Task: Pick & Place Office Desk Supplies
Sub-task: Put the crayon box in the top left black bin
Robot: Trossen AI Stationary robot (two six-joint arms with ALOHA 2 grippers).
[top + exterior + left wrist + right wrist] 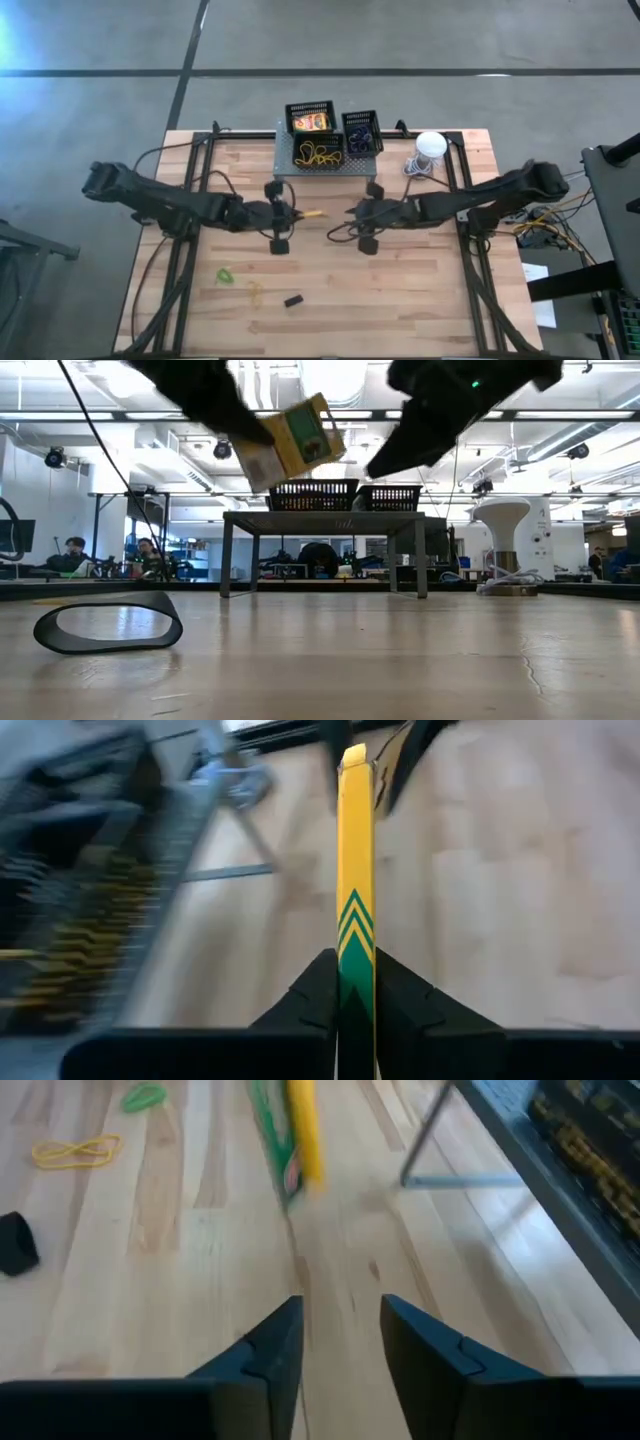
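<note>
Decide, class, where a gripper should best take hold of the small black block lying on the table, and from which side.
Grip the small black block across its short sides, coming straight down from above. It lies flat and apart from the yellow rubber band and green rubber band, so a top approach looks clear, and its narrower width probably fits between the fingers more easily.

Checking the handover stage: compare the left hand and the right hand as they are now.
The left hand is shut on the crayon box, gripping it edge-on; the right hand is open with nothing between its fingers. In the high view the left hand reaches in from the left, the right hand from the right. Both are raised over the middle of the table, facing each other, with the box between them.
</note>
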